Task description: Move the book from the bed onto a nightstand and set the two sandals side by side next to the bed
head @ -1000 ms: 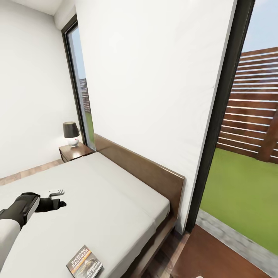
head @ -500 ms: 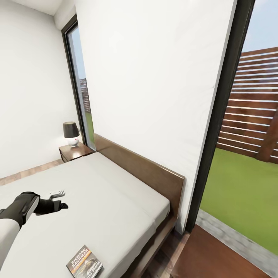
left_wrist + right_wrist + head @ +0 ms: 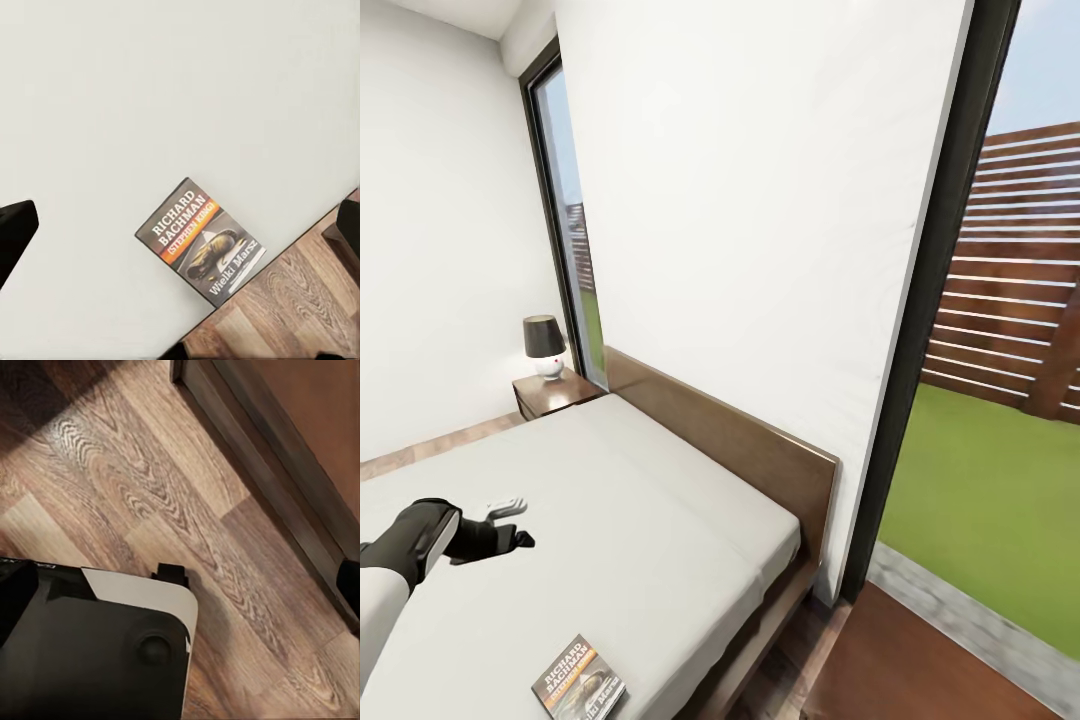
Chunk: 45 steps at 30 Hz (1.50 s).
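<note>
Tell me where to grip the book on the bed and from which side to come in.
The book lies flat, cover up, at the mattress edge of the bed, one corner slightly overhanging the floor. Likely best: bring the left gripper in from the floor side and pinch that overhanging corner top and bottom, since a flat thin book offers nothing to grip from above.
</note>
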Tool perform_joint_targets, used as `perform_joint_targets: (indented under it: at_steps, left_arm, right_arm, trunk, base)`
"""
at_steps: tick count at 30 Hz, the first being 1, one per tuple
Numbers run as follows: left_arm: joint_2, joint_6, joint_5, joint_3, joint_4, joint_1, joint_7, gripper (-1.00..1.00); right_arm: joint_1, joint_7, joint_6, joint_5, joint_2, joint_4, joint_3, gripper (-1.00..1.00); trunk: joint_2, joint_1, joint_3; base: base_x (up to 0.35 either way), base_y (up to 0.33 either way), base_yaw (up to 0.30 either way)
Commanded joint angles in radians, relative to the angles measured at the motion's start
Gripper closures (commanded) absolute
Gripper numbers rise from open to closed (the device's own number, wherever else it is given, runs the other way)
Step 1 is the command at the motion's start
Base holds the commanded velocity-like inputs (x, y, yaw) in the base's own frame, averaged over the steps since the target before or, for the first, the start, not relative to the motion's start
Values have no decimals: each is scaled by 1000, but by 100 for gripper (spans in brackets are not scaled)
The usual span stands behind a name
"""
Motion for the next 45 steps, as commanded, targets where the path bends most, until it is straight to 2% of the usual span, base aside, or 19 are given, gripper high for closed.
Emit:
perform_joint_targets:
  at_steps: [1, 16, 23, 28, 32, 35, 38, 39, 42, 45]
  left_arm:
    - [-1, 9, -10, 8, -1, -1, -8, -100]
    - [-1, 30, -13, 12, 1, -1, -6, -100]
    - [4, 37, -14, 10, -1, -1, -7, -100]
    - [2, 39, -14, 10, -1, -1, -6, -100]
    - [3, 39, -14, 9, -2, -1, -6, -100]
    - [4, 40, -14, 9, -3, -1, -6, -100]
    - [5, 41, -13, 8, -6, -1, -7, -100]
    - [5, 41, -13, 8, -6, -1, -7, -100]
    - [5, 41, -13, 8, -8, -1, -7, -100]
    - [5, 41, -13, 8, -9, -1, -7, -100]
  right_arm:
    - [-1, 0, -6, -11, 0, 4, 8, -100]
    - [0, -5, 8, -29, -7, 6, 8, -100]
    - [7, -88, 7, -33, -25, 5, 7, -100]
    - [10, -117, -23, -35, -33, -22, 6, -100]
    - [11, -126, -65, -34, -35, -106, 8, -100]
    - [11, -126, -72, -34, -36, -149, 8, -100]
    - [15, -125, -79, -34, -41, -246, 8, -100]
    - [15, -125, -79, -34, -41, -246, 8, -100]
    - [28, -124, -80, -34, -43, -343, 8, -100]
    - [54, -125, -63, -32, -45, -479, 7, -100]
  trunk:
    - [-1, 0, -2]
    - [-1, 0, -2]
    - [-1, 0, -2]
    - [-1, 0, -2]
    - [-1, 0, -2]
    - [-1, 0, -2]
    - [-1, 0, -2]
    - [-1, 0, -2]
    - [-1, 0, -2]
    - [-1, 0, -2]
  base:
    - [0, 0, 0]
    - [0, 0, 0]
    - [0, 0, 0]
    - [0, 0, 0]
    - [0, 0, 0]
    - [0, 0, 0]
    - [0, 0, 0]
    - [0, 0, 0]
    - [0, 0, 0]
    - [0, 0, 0]
